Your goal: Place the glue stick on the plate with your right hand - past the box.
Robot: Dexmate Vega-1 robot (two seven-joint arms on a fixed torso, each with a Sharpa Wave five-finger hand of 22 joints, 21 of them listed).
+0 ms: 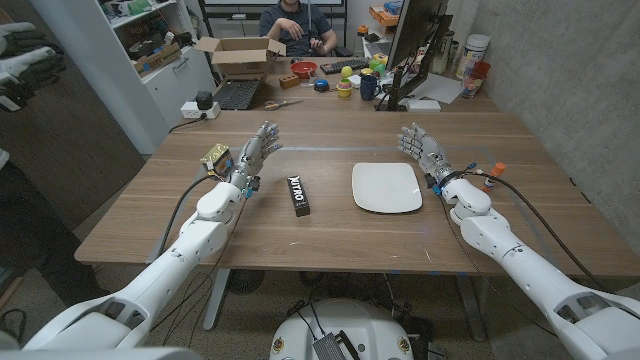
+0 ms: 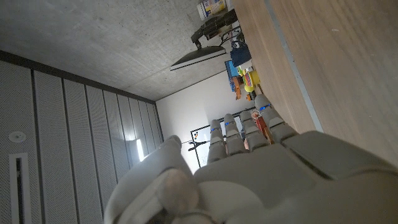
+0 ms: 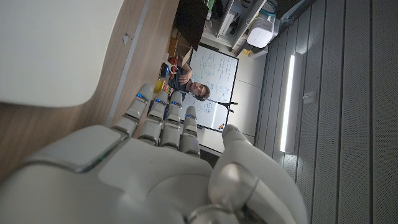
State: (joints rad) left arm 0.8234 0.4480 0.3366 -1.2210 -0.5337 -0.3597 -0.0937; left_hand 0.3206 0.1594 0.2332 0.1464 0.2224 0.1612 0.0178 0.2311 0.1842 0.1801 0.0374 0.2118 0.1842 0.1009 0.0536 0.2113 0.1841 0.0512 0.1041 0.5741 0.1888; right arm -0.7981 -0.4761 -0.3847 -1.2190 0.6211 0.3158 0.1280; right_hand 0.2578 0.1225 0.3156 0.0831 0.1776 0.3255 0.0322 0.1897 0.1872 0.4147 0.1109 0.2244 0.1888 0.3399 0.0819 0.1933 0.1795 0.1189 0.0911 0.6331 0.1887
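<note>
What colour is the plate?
White, plain; the plate shows best in the head view.

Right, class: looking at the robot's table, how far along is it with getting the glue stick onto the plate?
Done: nothing yet. The white plate is bare.
In hand: nothing. The right hand and left hand are both open, fingers spread, holding nothing.
Left: the whole pick and place. A black lettered oblong lies on the table beside the plate; it may be the glue stick, but I cannot tell.

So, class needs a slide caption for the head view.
Both robot hands, left and right, wait open beside the black box and white plate.
</note>
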